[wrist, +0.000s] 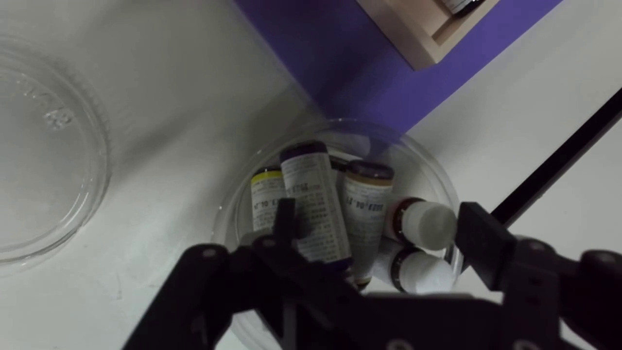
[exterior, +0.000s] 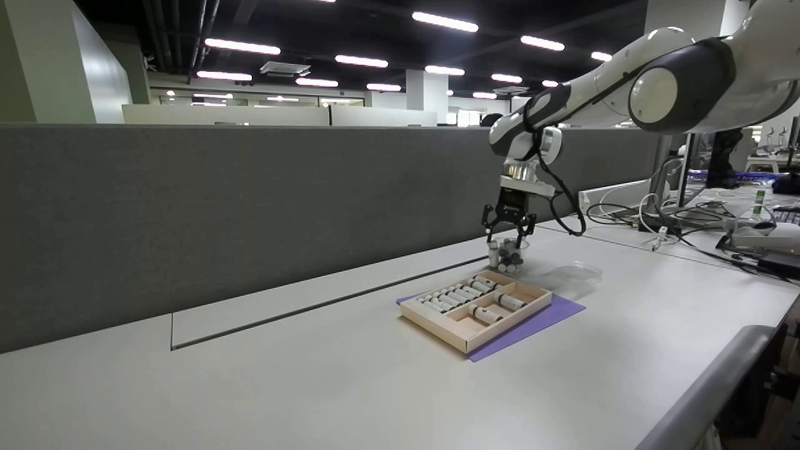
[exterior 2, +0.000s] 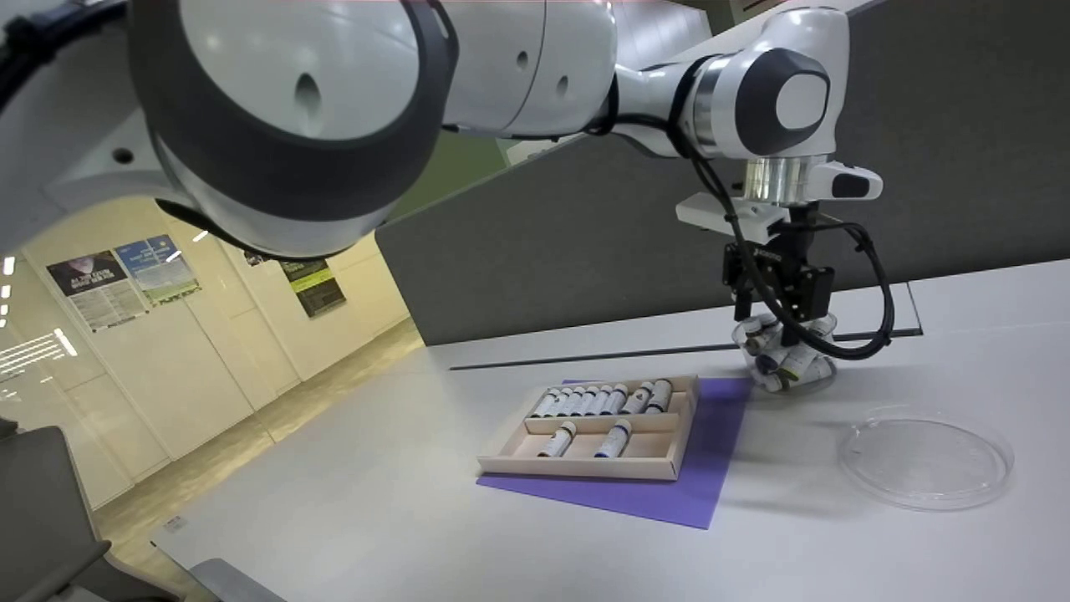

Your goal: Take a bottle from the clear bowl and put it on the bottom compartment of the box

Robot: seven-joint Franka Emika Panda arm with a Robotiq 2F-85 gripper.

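Observation:
The clear bowl (exterior: pixel 524 249) holds several small white-labelled bottles; it also shows in an exterior view (exterior 2: pixel 823 381) and the wrist view (wrist: pixel 440 167). My gripper (exterior: pixel 504 242) (exterior 2: pixel 765 329) (wrist: pixel 381 226) points down at the bowl, open. In the wrist view one finger is over a purple-banded bottle (wrist: pixel 316 204), and the other is at the rim beside a white-capped bottle (wrist: pixel 430 225). A brown-banded bottle (wrist: pixel 367 209) lies between the fingers. The shallow wooden box (exterior 2: pixel 577 466) (exterior: pixel 431 319) has a filled back row. Its front compartment holds two bottles (exterior 2: pixel 557 440) (exterior 2: pixel 614 440). Lower bowl contents are partly hidden.
The box stands on a purple mat (exterior 2: pixel 710 468) beside the bowl. A clear round dish or lid (exterior 2: pixel 925 464) (wrist: pixel 43 146) lies on the table near the bowl. A grey partition (exterior: pixel 281 206) runs behind. Cables (exterior: pixel 656 215) lie at the far end.

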